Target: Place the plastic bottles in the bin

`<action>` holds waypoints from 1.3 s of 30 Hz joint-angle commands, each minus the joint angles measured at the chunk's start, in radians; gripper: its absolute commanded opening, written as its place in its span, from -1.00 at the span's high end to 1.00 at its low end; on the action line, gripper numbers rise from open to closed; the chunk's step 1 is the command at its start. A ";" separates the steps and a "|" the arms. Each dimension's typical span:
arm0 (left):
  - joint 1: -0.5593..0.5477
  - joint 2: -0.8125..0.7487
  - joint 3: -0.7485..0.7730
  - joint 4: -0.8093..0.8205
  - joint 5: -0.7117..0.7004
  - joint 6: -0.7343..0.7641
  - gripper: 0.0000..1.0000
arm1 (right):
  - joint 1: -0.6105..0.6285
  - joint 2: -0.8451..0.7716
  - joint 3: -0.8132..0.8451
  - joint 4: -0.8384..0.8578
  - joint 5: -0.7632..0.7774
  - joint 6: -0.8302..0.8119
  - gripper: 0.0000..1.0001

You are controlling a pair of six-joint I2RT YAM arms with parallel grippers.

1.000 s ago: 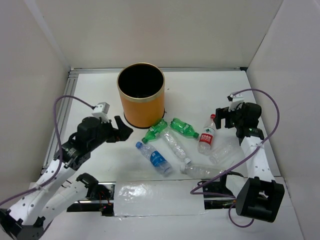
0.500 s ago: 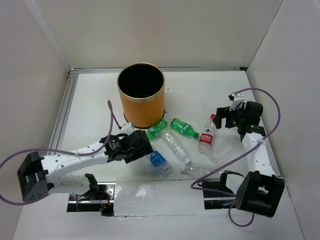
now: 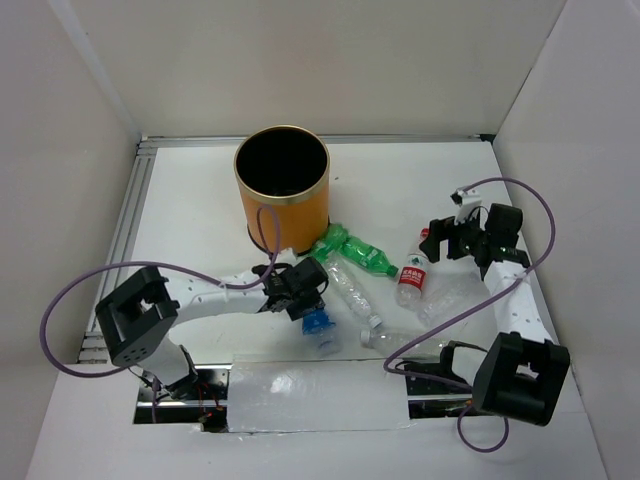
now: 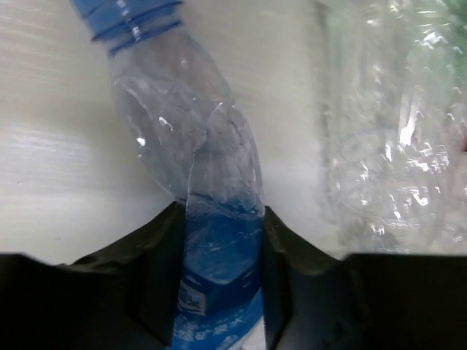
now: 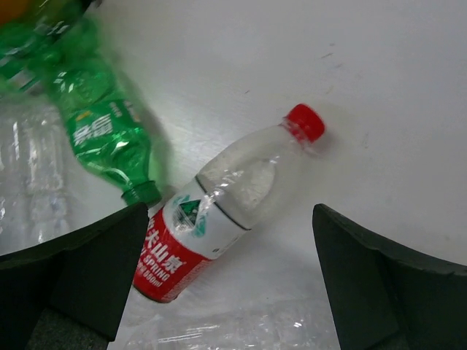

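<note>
The bin (image 3: 282, 190) is a tall orange can with a gold rim, standing at the back middle. Several plastic bottles lie in front of it. In the left wrist view my left gripper (image 4: 219, 277) is shut on the blue-labelled bottle (image 4: 197, 146), which is dented between the jaws. From above, that gripper (image 3: 305, 297) covers the blue-labelled bottle's (image 3: 320, 326) upper part. My right gripper (image 3: 445, 240) stands open above the red-labelled bottle (image 3: 412, 272). The right wrist view shows the red-labelled bottle (image 5: 226, 211) lying apart from the open fingers (image 5: 102, 262).
Two green bottles (image 3: 335, 243) (image 3: 368, 258) lie by the bin's foot. A clear bottle (image 3: 352, 290) lies right beside the left gripper, and is also seen in its wrist view as a crinkled clear bottle (image 4: 387, 146). Two more clear bottles (image 3: 450, 300) (image 3: 395, 342) lie near the right arm.
My left arm swung from the left side across to the blue-labelled bottle and its jaws closed on it. The green bottle by the bin shifted slightly. The right arm barely moved.
</note>
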 commanded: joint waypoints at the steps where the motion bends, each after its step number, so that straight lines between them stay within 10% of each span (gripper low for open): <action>1: -0.016 -0.069 0.024 0.040 0.015 0.062 0.13 | -0.004 0.037 0.062 -0.108 -0.195 -0.136 -1.00; 4: -0.070 -0.160 0.045 -0.043 -0.031 0.153 0.64 | 0.037 0.089 0.119 -0.224 -0.306 -0.222 -0.84; 7: -0.144 -0.263 0.153 -0.102 -0.101 0.309 0.79 | 0.114 0.117 0.140 -0.216 -0.239 -0.186 -0.10; 9: -0.173 -0.304 0.266 -0.111 -0.141 0.409 0.82 | 0.180 0.155 0.150 -0.132 -0.149 -0.111 0.01; 15: -0.158 -0.283 0.612 -0.071 -0.416 0.789 0.77 | 0.213 0.304 0.252 -0.084 0.137 0.196 -0.32; 20: 0.061 -0.214 0.734 0.160 -0.518 1.100 0.61 | 0.232 0.315 0.277 -0.107 0.307 0.238 -0.75; 28: 0.430 0.068 0.877 0.185 -0.509 1.156 0.58 | 0.221 0.280 0.217 -0.161 0.330 0.229 -1.00; 32: 0.500 0.135 0.847 0.205 -0.457 1.126 0.04 | 0.212 0.307 0.206 -0.189 0.283 0.209 -1.00; 34: 0.500 0.151 0.861 0.184 -0.457 1.126 -0.70 | 0.212 0.342 0.206 -0.212 0.283 0.209 -1.00; 39: 0.468 0.128 0.861 0.175 -0.439 1.158 -0.99 | 0.221 0.444 0.249 -0.230 0.329 0.218 -0.91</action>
